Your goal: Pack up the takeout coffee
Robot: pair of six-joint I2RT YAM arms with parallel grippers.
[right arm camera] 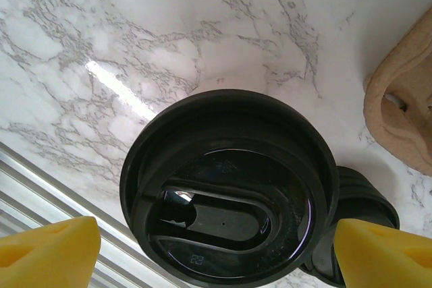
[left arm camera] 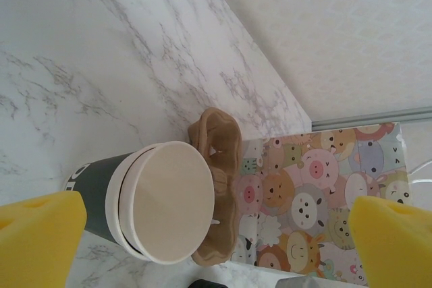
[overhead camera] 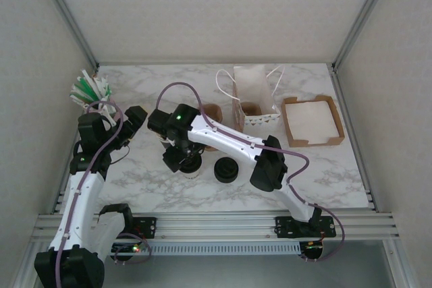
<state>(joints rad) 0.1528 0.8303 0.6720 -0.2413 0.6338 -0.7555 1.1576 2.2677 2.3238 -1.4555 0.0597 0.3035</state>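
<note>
The takeout coffee (right arm camera: 226, 193), seen from above, shows its round black lid with the sip slot. My right gripper (right arm camera: 217, 261) hangs just over it, open, one yellow fingertip (right arm camera: 47, 254) on each side of the lid. In the top view the right gripper (overhead camera: 183, 158) covers most of this cup (overhead camera: 194, 169). A lidless cup (left arm camera: 162, 200) with a cream inside and a dark band stands in front of my left gripper (left arm camera: 216, 251). That gripper is open and holds nothing. In the top view the left gripper (overhead camera: 133, 126) sits left of both cups.
A loose black lid (overhead camera: 226, 170) lies right of the coffee. A brown pulp cup carrier (overhead camera: 213, 114) sits beside the animal-print paper bag (overhead camera: 255, 96), which stands open with handles up. A cardboard tray of napkins (overhead camera: 312, 121) is at the right, green-white stirrers (overhead camera: 91, 88) at the back left.
</note>
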